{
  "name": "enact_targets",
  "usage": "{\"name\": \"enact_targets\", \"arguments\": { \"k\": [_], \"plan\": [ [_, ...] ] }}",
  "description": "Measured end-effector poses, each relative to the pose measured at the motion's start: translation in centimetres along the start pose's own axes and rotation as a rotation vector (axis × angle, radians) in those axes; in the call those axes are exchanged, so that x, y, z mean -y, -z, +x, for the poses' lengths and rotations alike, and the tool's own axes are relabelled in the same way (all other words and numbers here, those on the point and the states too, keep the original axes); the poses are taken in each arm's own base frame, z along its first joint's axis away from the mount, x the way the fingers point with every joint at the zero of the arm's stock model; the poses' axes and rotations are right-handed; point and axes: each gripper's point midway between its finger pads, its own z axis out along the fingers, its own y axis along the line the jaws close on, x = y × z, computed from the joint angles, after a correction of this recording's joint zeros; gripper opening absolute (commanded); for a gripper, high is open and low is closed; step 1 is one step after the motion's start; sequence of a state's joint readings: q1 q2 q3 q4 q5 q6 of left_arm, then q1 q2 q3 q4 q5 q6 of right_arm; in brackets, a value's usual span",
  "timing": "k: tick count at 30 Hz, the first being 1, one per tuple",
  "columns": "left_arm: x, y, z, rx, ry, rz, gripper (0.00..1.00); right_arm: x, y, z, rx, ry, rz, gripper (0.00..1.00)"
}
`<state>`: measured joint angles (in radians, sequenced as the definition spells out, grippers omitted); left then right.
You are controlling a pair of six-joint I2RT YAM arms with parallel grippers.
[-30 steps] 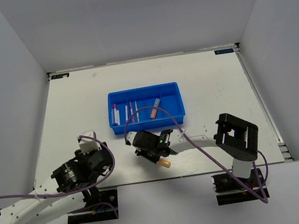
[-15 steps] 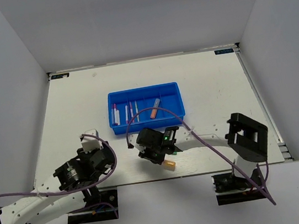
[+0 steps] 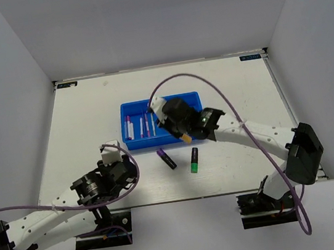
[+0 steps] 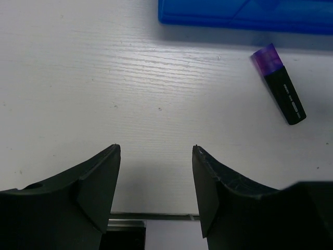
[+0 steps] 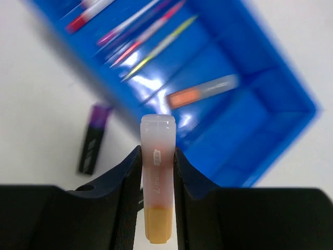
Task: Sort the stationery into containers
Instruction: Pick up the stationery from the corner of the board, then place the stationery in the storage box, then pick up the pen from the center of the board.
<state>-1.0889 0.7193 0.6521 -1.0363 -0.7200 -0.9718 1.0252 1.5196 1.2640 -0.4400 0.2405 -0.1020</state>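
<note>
My right gripper (image 5: 157,151) is shut on a pink highlighter with an orange end (image 5: 157,177) and holds it above the near wall of the blue tray (image 5: 260,130). From above, this gripper (image 3: 182,132) hangs over the tray's (image 3: 133,143) near right part. Several thin pens (image 3: 139,126) lie in the tray's left compartments, and an orange highlighter (image 5: 202,91) lies in another one. A purple and black highlighter (image 3: 167,158) and a green and black one (image 3: 194,160) lie on the table near the tray. My left gripper (image 4: 156,151) is open over bare table, left of the purple highlighter (image 4: 279,84).
The tray's near wall (image 4: 244,13) runs along the top of the left wrist view. The table's front edge lies just under my left fingers (image 4: 99,177). White walls enclose the table on three sides.
My right gripper has carried the pink and orange highlighter from near the table's front edge up to the tray, uncovering the purple and green highlighters. My left gripper has shifted right and its jaws have narrowed.
</note>
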Motion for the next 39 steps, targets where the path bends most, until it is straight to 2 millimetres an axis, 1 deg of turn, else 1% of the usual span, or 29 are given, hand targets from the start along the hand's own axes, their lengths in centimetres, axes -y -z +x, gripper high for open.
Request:
{"name": "enact_targets", "arguments": {
  "k": [3, 5, 7, 9, 11, 12, 16, 18, 20, 21, 22, 23, 24, 28, 31, 33, 36, 37, 38, 39],
  "plan": [
    [0.9, -0.4, 0.1, -0.007, -0.003, 0.012, 0.66, 5.6, 0.2, -2.6, 0.048, -0.069, 0.123, 0.0],
    [1.6, -0.6, 0.2, -0.013, -0.004, 0.023, 0.66, 8.6, -0.1, -4.0, 0.073, -0.117, 0.179, 0.0],
    [2.2, -1.0, 0.4, -0.022, -0.006, 0.031, 0.66, 11.3, -1.2, -5.3, 0.093, -0.177, 0.219, 0.0],
    [2.9, -1.3, 0.6, -0.033, -0.008, 0.041, 0.66, 13.1, -3.0, -5.9, 0.103, -0.241, 0.226, 0.0],
    [3.7, -1.7, 0.8, -0.044, -0.008, 0.05, 0.66, 13.7, -5.2, -5.6, 0.096, -0.295, 0.211, 0.0],
    [4.1, -1.9, 0.9, -0.05, -0.008, 0.055, 0.66, 13.7, -6.5, -5.2, 0.087, -0.326, 0.197, 0.0],
    [5.4, -2.8, 1.7, -0.076, -0.019, 0.055, 0.66, 13.1, -10.6, -2.6, 0.018, -0.434, 0.14, 0.0],
    [5.8, -3.3, 2.0, -0.087, -0.027, 0.051, 0.66, 12.8, -12.2, -1.6, -0.009, -0.473, 0.118, 0.01],
    [6.2, -3.7, 2.4, -0.097, -0.032, 0.046, 0.65, 12.7, -13.4, -1.2, -0.026, -0.51, 0.094, 0.13],
    [6.4, -3.9, 2.5, -0.1, -0.031, 0.047, 0.65, 12.8, -13.8, -1.1, -0.028, -0.525, 0.089, 0.26],
    [6.6, -4.0, 2.5, -0.102, -0.029, 0.048, 0.65, 12.9, -14.1, -1.1, -0.03, -0.538, 0.081, 0.3],
    [6.8, -4.1, 2.6, -0.103, -0.026, 0.048, 0.63, 13.0, -14.1, -1.0, -0.032, -0.554, 0.077, 0.32],
    [7.0, -4.3, 2.7, -0.104, -0.024, 0.049, 0.63, 13.1, -14.1, -0.8, -0.037, -0.566, 0.071, 0.39],
    [8.6, -4.8, 2.6, -0.114, -0.011, 0.05, 0.62, 13.4, -14.0, -0.7, -0.034, -0.597, 0.044, 0.49],
    [10.3, -5.1, 2.3, -0.12, -0.004, 0.048, 0.62, 13.7, -13.4, -0.4, -0.036, -0.614, 0.031, 0.51],
    [11.7, -5.2, 2.0, -0.122, 0.002, 0.05, 0.62, 14.0, -12.5, -0.4, -0.037, -0.623, 0.025, 0.51],
    [13.3, -5.3, 1.6, -0.118, 0.024, 0.052, 0.62, 14.8, -10.9, -0.7, -0.029, -0.628, 0.031, 0.36],
    [13.8, -5.3, 1.5, -0.116, 0.034, 0.052, 0.62, 15.2, -10.1, -0.8, -0.027, -0.627, 0.041, 0.29],
    [14.2, -5.3, 1.5, -0.114, 0.044, 0.049, 0.62, 15.7, -9.3, -0.8, -0.023, -0.625, 0.055, 0.15],
    [14.6, -5.4, 1.5, -0.113, 0.054, 0.042, 0.63, 16.3, -8.2, -1.0, -0.01, -0.621, 0.07, 0.09]
  ]
}}
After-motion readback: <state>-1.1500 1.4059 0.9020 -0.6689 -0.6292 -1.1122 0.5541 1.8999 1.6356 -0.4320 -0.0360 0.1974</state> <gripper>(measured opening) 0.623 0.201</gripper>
